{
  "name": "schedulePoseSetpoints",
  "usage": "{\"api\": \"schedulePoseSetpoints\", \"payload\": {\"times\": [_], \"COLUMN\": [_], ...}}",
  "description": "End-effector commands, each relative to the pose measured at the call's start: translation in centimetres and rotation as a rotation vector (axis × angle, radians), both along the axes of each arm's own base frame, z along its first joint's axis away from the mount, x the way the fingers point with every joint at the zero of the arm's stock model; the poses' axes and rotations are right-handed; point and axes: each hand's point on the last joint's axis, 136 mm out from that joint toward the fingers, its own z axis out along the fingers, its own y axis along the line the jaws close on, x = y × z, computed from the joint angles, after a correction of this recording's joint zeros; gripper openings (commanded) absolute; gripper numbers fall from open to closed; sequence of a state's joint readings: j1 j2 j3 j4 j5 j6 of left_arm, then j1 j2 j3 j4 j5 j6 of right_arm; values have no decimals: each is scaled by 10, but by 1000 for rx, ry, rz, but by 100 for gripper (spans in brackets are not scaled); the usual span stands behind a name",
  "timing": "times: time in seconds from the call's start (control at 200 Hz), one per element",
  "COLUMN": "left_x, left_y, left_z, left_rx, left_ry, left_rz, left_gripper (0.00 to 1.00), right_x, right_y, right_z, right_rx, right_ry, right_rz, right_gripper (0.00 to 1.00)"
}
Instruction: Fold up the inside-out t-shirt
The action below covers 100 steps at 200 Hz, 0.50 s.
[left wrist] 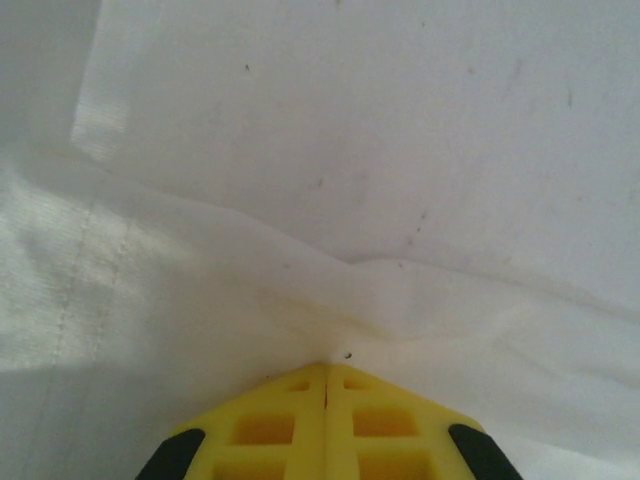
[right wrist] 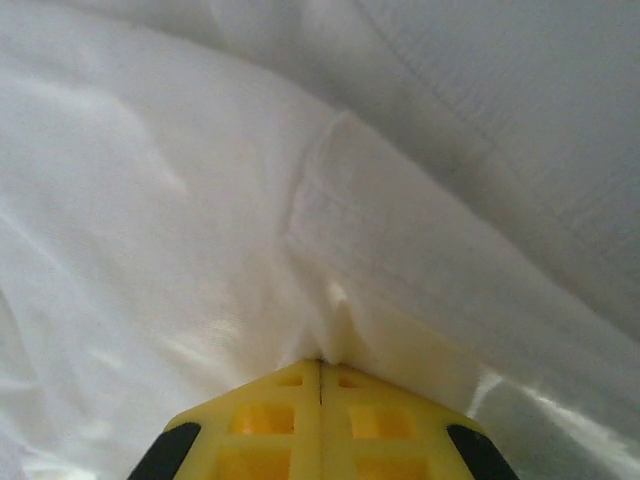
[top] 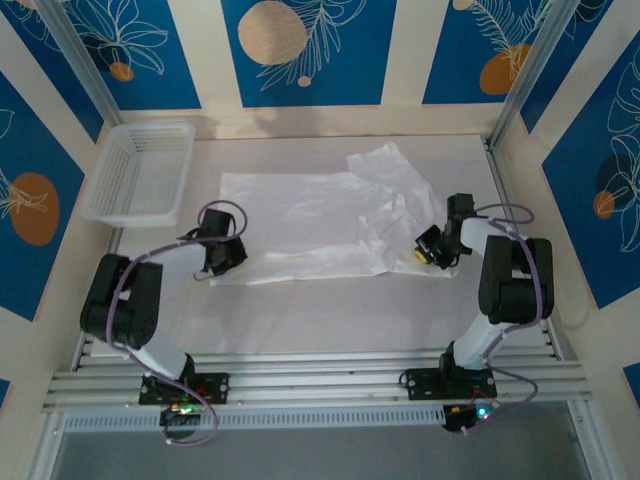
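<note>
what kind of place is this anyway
Most likely a robot training booth rather than a home: a left arm and right arm bolted to metal rails at the edge of a white table, patterned panels walling it in, and a t-shirt and basket laid out.

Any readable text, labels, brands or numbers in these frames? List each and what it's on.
No text can be read anywhere.
t-shirt: plain white, no print or label legible.
basket: plain white mesh, no marking.
wall panels: leaf and circle patterns only, no words.
left gripper and right gripper: plain yellow, no lettering or numbers.
</note>
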<state>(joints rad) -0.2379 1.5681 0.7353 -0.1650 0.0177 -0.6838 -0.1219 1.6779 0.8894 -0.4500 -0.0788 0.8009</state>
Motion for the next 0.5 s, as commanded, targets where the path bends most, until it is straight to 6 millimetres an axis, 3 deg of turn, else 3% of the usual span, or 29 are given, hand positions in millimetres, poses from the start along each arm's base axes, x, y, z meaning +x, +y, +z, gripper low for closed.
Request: {"api": "schedulePoseSetpoints", "payload": {"times": [0.0, 0.1, 0.17, 0.265, 0.365, 0.495], "left_x": [-69, -103, -123, -128, -108, -67], "left_y": [23, 32, 32, 27, 28, 13], "left_z": [-22, -17, -17, -7, 25, 88], "left_rx": [59, 65, 29, -23, -4, -21], "left_ry": [185, 204, 194, 120, 8, -156], "left_rz": [30, 40, 52, 44, 28, -65], "left_gripper": [0, 0, 0, 0, 0, 49], "right_x": [-85, -122, -127, -105, -64, 7], "right_y": [-4, -5, 1, 18, 24, 25], "right_z": [-28, -33, -23, 9, 66, 141], "right_rx": [29, 31, 76, 136, 76, -109], "right_ry": [247, 300, 283, 151, -51, -395], "right_rz": [-9, 0, -11, 34, 120, 291], "right_gripper": [0, 0, 1, 6, 16, 47]}}
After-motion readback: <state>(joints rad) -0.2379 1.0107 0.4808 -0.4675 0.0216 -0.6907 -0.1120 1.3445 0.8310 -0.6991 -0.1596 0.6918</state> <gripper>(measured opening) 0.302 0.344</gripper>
